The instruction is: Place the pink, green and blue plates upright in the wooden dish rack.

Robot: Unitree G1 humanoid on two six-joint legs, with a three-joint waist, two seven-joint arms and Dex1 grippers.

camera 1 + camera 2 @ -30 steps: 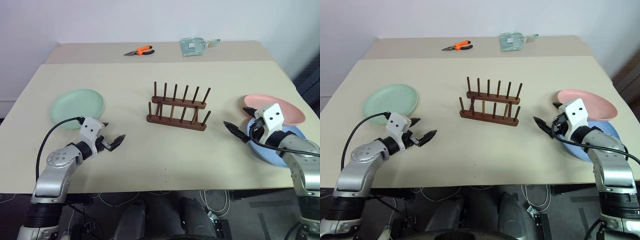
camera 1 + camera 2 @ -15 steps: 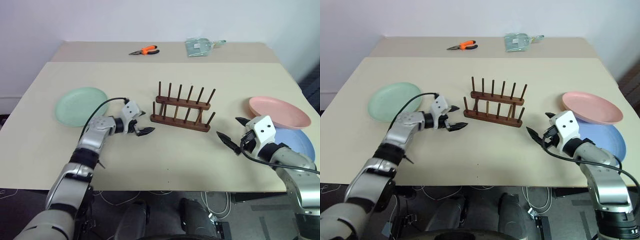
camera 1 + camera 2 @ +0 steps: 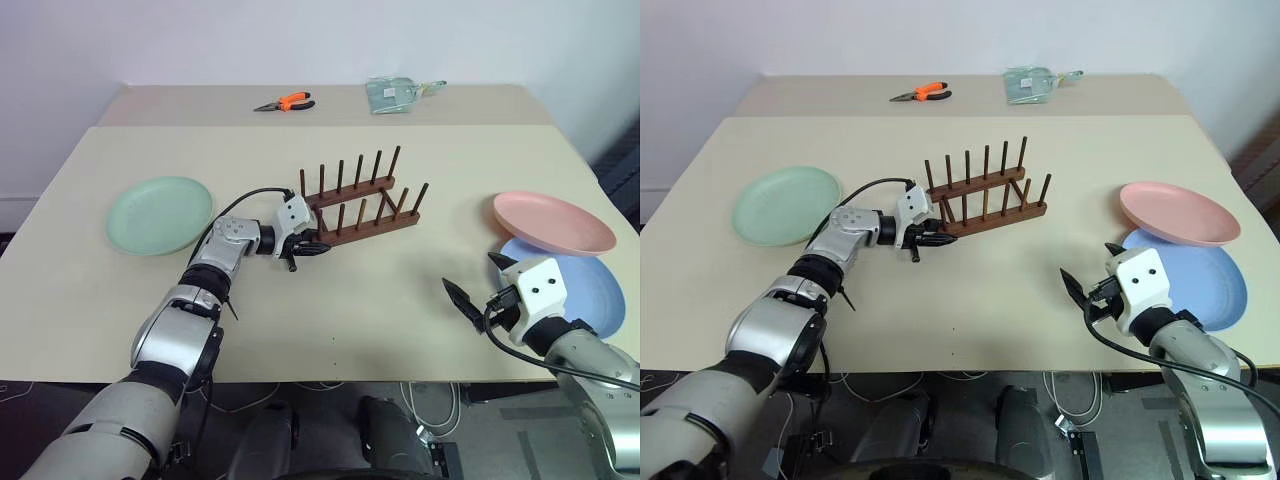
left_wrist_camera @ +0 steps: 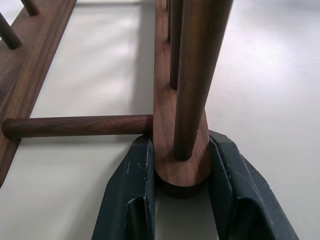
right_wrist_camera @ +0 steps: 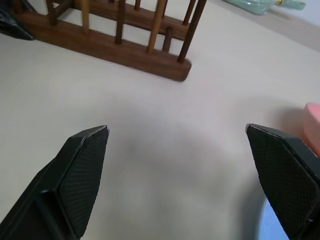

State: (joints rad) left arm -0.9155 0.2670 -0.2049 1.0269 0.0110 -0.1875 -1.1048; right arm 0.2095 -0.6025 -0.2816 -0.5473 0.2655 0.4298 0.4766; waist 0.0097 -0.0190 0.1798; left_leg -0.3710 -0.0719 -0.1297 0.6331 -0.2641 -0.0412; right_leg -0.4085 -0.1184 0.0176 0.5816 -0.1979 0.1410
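Beige surface [image 3: 330, 310] spanning the scene, second one butted behind it

Blue plate [image 3: 590, 290] lying flat near right edge, pink plate [image 3: 552, 222] resting partly on its far rim, overlapping

Green plate [image 3: 160, 213] flat on left side, well apart from the other two

Wooden dish rack [image 3: 358, 210] near centre, set askew, no plate in it, pegs upright; left end of its near bar between the fingers [image 4: 132, 190] of the left end effector [image 3: 303, 247]

Left end effector clamped on that bar end, one finger against each side, rounded tip of the bar and its first peg seated right between them, seen close in the left wrist view; cross rod joining the two bars just beyond the finger on the inner side

Right end effector [image 3: 478, 280] spread wide, holding nothing, hovering over bare surface just beside the blue plate, well apart from the rack; rack's other end ahead of it in the right wrist view [image 5: 125, 45]

Orange-handled pliers [image 3: 281, 102] on far surface

Clear bag [image 3: 392, 92] beside them, further right
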